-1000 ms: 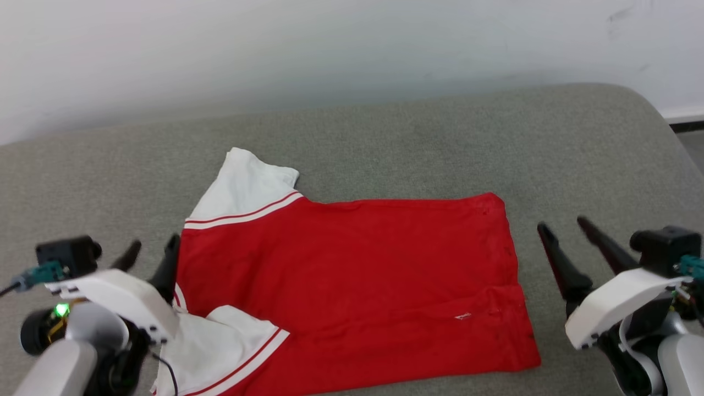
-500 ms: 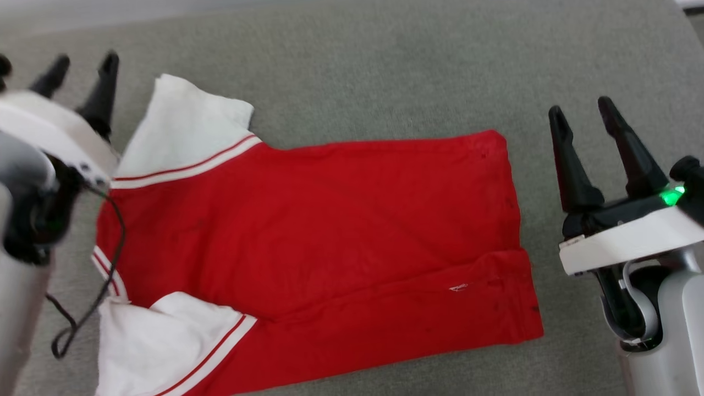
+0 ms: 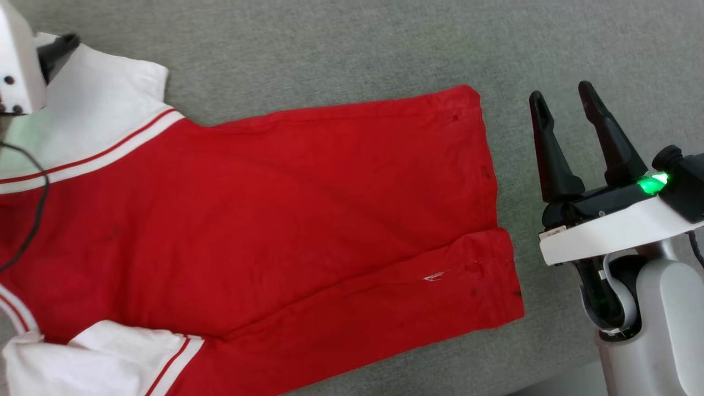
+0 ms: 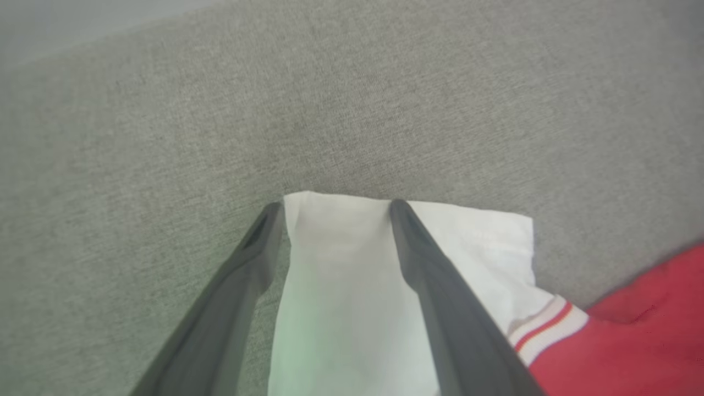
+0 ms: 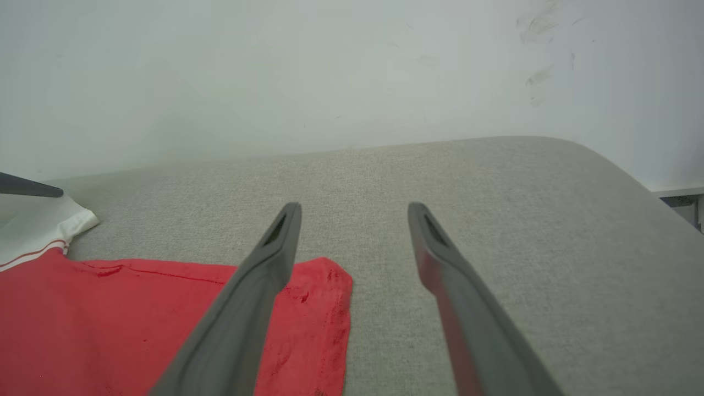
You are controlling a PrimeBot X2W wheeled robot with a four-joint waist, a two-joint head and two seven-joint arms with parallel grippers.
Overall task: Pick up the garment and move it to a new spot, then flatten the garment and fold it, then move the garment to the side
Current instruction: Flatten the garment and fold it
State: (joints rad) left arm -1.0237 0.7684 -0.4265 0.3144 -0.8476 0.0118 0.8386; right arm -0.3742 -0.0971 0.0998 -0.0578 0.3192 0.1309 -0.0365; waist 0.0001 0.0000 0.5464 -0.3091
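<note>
Left gripper [image 4: 336, 206], jaws spread wide and empty, poised over the far white sleeve [image 4: 341, 286] of the garment [image 3: 286, 220]: in the left wrist view one finger lies along the sleeve's outer edge and the other crosses the white cloth, both tips level with the cuff. Whether the tips touch the fabric cannot be told. Right gripper [image 3: 561, 92], equally wide and empty, stands just beside the hem end, clear of the cloth, with the far hem corner [image 5: 330, 280] partly behind its inner finger in the right wrist view. The garment lies lengthwise across the grey cushion [image 3: 330, 49], sleeves toward the robot's left and hem toward its right. Its near long edge is turned over onto the body, and the near sleeve is rumpled. The step in hand is judged to be flattening. It is best done by lowering the left tips until the cuff edge sits between them, closing on the cloth alone and not the upholstery, taking the hem corner likewise, then drawing both ends apart evenly and low. The left arm reaches far forward, its pale housing at the upper left of the head view; the right forearm rises from the lower right, fingers pointing away toward the wall [image 5: 275, 71].
</note>
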